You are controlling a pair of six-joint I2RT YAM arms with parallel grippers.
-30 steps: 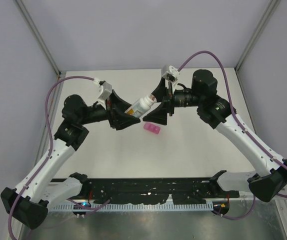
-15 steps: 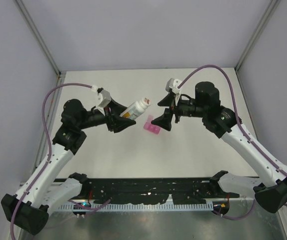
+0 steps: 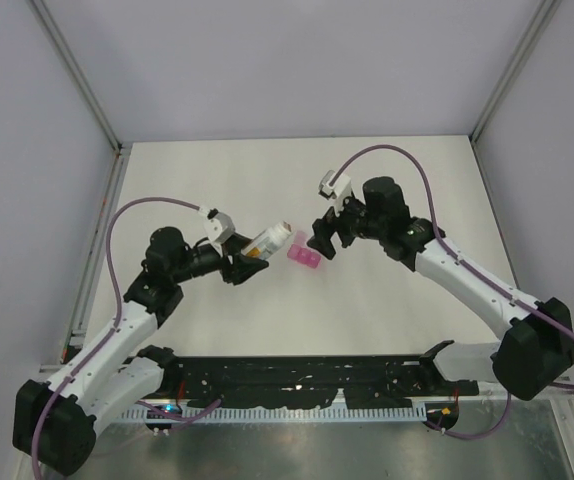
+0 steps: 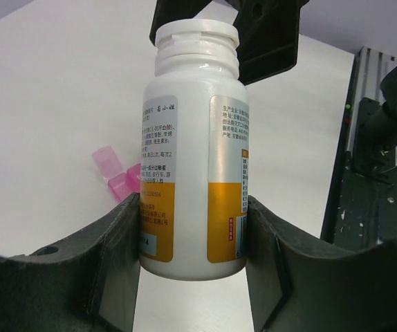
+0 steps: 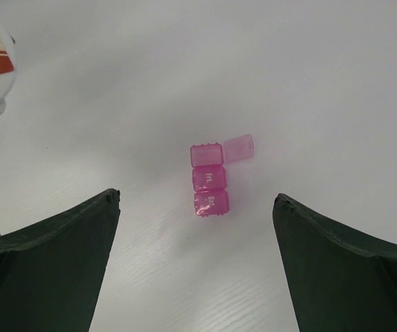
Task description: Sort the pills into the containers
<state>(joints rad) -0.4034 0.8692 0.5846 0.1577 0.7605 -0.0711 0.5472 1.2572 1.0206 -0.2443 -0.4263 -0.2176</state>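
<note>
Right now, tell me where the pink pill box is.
In the top view the pink pill box lies on the table near its middle, between the white bottle held by the left gripper and the open right gripper, touching neither.

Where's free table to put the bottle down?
Far half of the table, toward the back wall, is bare; so is the near strip between the pill box and the black rail. Crowded: the middle, where the bottle in the left gripper, the box and the right gripper bunch.
</note>
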